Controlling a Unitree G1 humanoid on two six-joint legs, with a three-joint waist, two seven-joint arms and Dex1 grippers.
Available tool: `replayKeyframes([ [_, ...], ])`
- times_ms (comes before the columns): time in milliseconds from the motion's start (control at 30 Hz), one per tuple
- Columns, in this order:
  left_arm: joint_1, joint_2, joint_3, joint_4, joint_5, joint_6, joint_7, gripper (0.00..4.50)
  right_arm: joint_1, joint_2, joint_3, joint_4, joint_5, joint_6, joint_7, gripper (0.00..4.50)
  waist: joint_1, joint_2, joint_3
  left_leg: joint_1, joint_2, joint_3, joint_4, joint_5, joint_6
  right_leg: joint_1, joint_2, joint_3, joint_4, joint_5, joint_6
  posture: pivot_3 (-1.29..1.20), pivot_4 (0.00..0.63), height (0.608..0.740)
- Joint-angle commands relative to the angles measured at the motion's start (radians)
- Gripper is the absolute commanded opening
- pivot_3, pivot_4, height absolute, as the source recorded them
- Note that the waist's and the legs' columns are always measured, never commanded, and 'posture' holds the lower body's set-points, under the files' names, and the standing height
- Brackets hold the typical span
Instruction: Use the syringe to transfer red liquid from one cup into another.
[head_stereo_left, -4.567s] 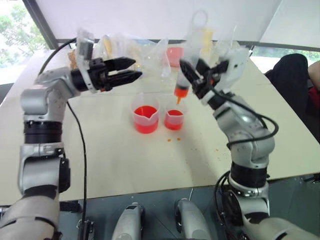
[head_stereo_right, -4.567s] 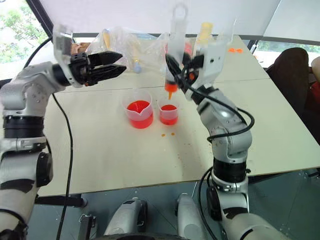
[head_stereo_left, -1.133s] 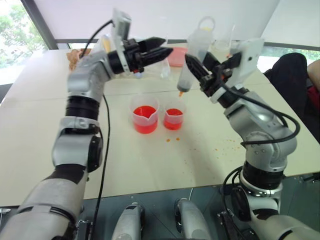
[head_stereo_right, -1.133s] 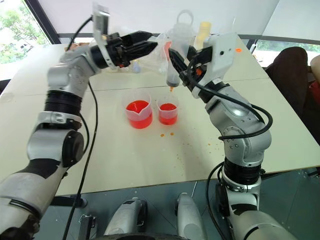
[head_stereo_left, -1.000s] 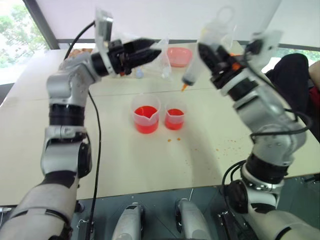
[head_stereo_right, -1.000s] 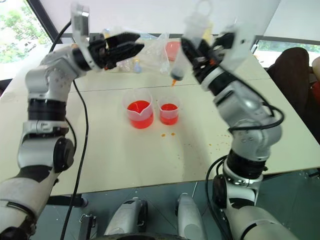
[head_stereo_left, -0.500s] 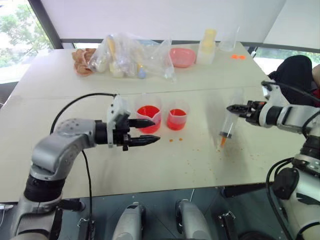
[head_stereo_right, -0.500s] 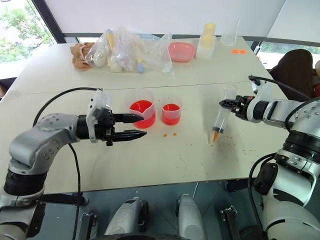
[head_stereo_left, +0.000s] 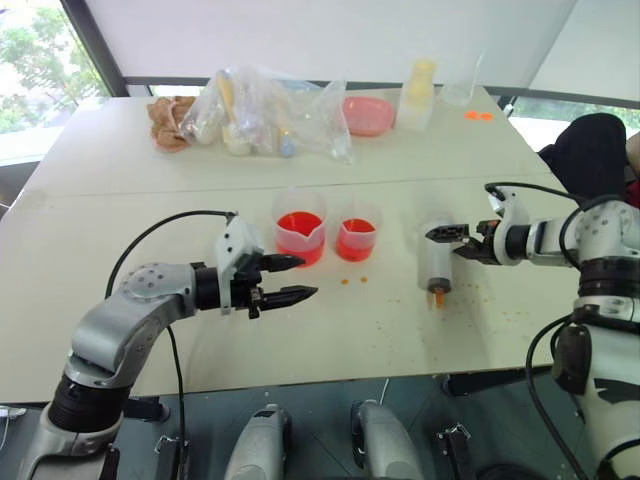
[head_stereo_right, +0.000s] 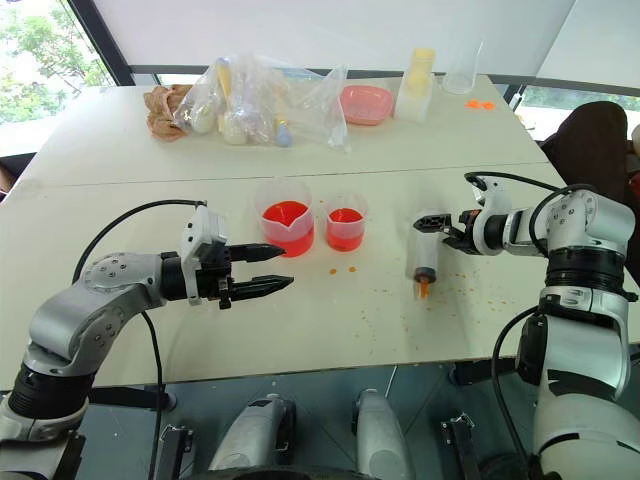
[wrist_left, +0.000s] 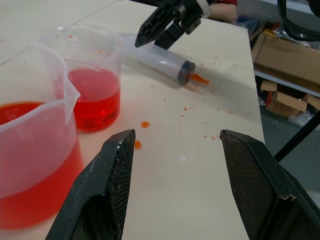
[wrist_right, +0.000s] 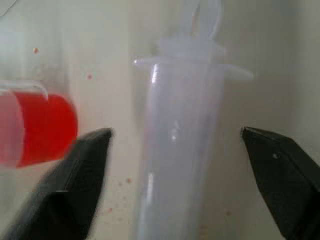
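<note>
Both grippers unclenched; syringe lies free on the table.

Left gripper (head_stereo_left: 290, 278) reaches level toward the cups, fingers apart, empty. Right gripper (head_stereo_right: 432, 226) reaches across low, fingers spread wide astride the syringe (head_stereo_right: 426, 258), not gripping; its long axis runs near-to-far, orange tip nearest, right of the smaller cup (head_stereo_right: 345, 226).

Clear syringe (wrist_right: 180, 145) on pale table (wrist_right: 100, 40), between wide-apart jaws, cup (wrist_right: 35, 127) of red liquid (wrist_right: 42, 125) beside

The left gripper (head_stereo_left: 287, 278) reaches out low and level, its two black fingers spread apart (nothing between them). The right gripper (head_stereo_right: 436, 228) points inward across the body, its black fingers (wrist_right: 70, 175) splayed wide.
</note>
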Motion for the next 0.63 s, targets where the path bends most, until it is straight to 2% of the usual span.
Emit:
replayKeyframes([
  [33,0.014,0.000,0.017,-0.021,-0.017,-0.015,0.012,2.84,0.030,-0.052,0.053,-0.059,-0.034,-0.038,0.057,4.47,0.003,0.000,0.000,0.000,0.000,0.000,0.000,0.000,0.000,0.000,0.000,0.000,0.000,0.000,0.000,0.00,0.150,0.740],
  [133,-0.004,0.002,0.079,-0.004,-0.081,0.025,0.020,2.84,0.100,-0.109,0.092,-0.178,-0.021,-0.101,0.169,4.47,0.006,0.000,0.000,0.000,0.000,-0.001,0.000,0.000,0.000,0.000,0.000,0.000,-0.001,0.000,0.000,0.00,0.150,0.740],
  [233,-0.046,0.037,0.182,0.034,-0.176,0.095,0.027,2.84,0.199,-0.194,0.070,-0.324,0.013,-0.180,0.309,4.47,0.006,0.000,0.000,-0.001,0.000,-0.001,0.000,0.000,0.000,0.000,-0.001,-0.001,-0.001,0.000,0.000,0.00,0.150,0.740],
  [367,-0.052,0.090,0.322,0.098,-0.198,0.114,0.089,2.84,0.376,-0.262,-0.092,-0.466,0.035,-0.357,0.415,4.47,0.001,0.000,0.000,0.000,0.000,-0.001,0.000,0.000,0.001,0.000,-0.001,-0.002,0.000,0.000,0.001,0.00,0.150,0.740],
  [500,-0.008,0.126,0.387,0.137,-0.187,0.095,0.101,2.84,0.557,-0.206,-0.261,-0.618,0.059,-0.557,0.474,4.47,-0.002,0.000,0.000,0.001,0.001,0.000,0.000,-0.001,0.002,0.001,0.000,-0.002,0.000,0.000,0.001,0.00,0.150,0.740],
  [567,0.026,0.152,0.386,0.181,-0.148,0.059,0.081,2.84,0.630,-0.166,-0.293,-0.655,0.048,-0.608,0.455,4.47,-0.001,0.000,0.000,0.002,0.001,0.000,0.000,-0.001,0.002,0.001,0.000,-0.001,0.000,0.000,0.001,0.00,0.150,0.740],
  [633,0.055,0.137,0.404,0.215,-0.135,0.027,0.099,2.84,0.693,-0.093,-0.318,-0.697,0.028,-0.718,0.431,4.47,0.001,0.000,0.000,0.003,0.001,0.000,0.000,-0.001,0.001,0.002,0.000,-0.001,0.000,-0.001,-0.001,0.00,0.150,0.740],
])
